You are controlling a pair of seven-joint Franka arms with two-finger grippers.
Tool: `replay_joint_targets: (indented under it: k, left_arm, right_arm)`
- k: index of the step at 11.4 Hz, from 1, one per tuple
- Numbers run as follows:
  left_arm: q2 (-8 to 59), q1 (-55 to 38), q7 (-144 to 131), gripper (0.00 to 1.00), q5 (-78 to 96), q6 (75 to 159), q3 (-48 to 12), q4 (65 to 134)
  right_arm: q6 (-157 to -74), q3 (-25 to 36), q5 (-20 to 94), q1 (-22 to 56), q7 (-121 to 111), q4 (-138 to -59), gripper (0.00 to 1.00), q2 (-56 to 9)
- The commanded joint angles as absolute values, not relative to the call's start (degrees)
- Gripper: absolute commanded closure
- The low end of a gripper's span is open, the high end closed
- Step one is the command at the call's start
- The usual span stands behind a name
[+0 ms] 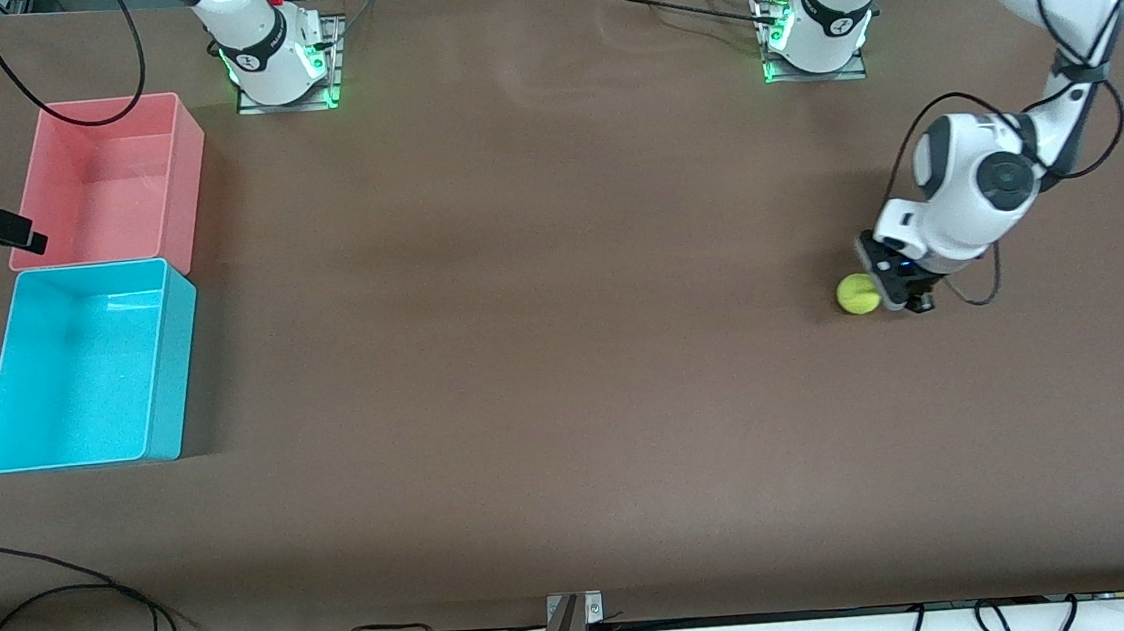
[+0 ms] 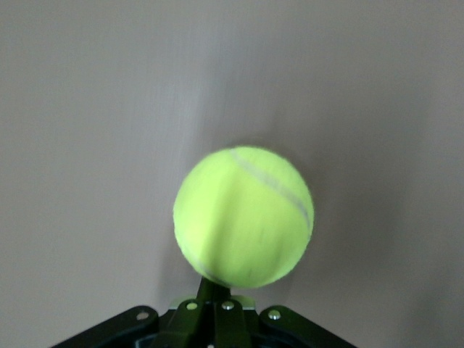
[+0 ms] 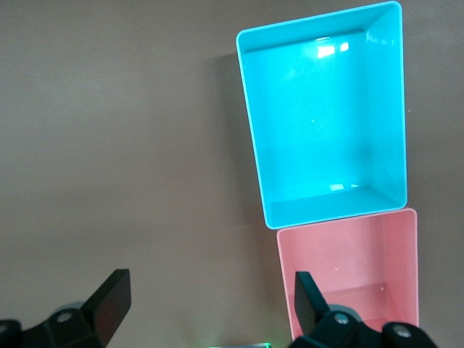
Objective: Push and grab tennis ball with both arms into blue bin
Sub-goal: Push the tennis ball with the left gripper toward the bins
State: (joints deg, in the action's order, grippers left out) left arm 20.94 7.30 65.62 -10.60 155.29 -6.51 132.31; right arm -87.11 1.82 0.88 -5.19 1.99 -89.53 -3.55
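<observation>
Brown matting covers the whole desk [image 1: 545,357], with cables trailing along the edge nearest the front camera. At the right arm's end stand two tubs touching end to end: the pink bin [image 1: 110,181] toward the bases, the blue bin [image 1: 85,368] nearer the camera, both empty. My right pincer [image 3: 206,304] hangs up in the air over the matting beside those tubs, its two fingers spread wide and holding nothing; that arm waits.

Between the tubs and the ball lies a long bare run of matting with nothing to steer around.

Toward the left arm's end sits the tennis ball [image 1: 858,294], resting on the desk, well away from every edge. My left pincer [image 1: 907,296] is down at the surface just beside it, fingers [image 2: 217,308] pressed together with nothing between them, their tip at the ball's side as a pusher.

My worry is the push itself. A narrow tip against a round ball will likely send it off at an angle if I strike off centre, and it could roll toward the camera edge or toward the pink bin instead. Too hard a shove and it may run past where my right pincer can catch it.
</observation>
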Motion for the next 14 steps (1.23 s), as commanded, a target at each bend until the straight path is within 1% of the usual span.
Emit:
replay_joint_targets:
  k: [1, 5, 8, 9, 10, 11, 12, 14]
  left_arm:
    - [20.9, -0.9, 51.9, 1.00, -12.4, 155.0, -6.3, 131.3]
    - [20.4, 0.3, 53.9, 1.00, -12.4, 154.1, -6.2, 131.3]
    - [18.6, 1.1, 54.7, 1.00, -12.4, 152.8, -6.1, 131.3]
    - [17.9, 1.1, 54.7, 0.98, -12.4, 152.4, -6.0, 131.4]
    - [17.0, 1.1, 54.5, 0.74, -12.4, 152.4, -5.9, 131.4]
    - [15.3, 1.1, 54.6, 0.21, -12.3, 152.4, -5.2, 131.3]
    - [14.0, 1.1, 54.0, 0.00, -12.3, 152.4, -4.6, 131.3]
    - [12.4, 1.1, 53.9, 0.00, -12.3, 151.0, -4.5, 131.8]
  right_arm:
    - [-86.8, 1.7, 1.8, -5.4, 1.4, -88.8, 0.00, -3.7]
    - [-86.6, 1.6, 1.8, -5.3, 1.4, -88.8, 0.00, -4.7]
    - [-86.6, 1.5, 1.8, -4.9, 1.4, -88.8, 0.00, -4.9]
    - [-86.4, 1.5, 1.8, -4.6, 1.4, -88.9, 0.00, -5.0]
    - [-86.4, 1.6, 1.8, -4.2, 1.5, -88.9, 0.00, -5.7]
    - [-86.4, 1.6, 1.8, -4.2, 1.9, -89.2, 0.00, -6.4]
    - [-86.4, 1.5, 1.8, -3.4, 2.5, -89.3, 0.00, -6.4]
    - [-87.4, 1.5, 1.5, -2.1, 2.7, -90.2, 0.00, -6.6]
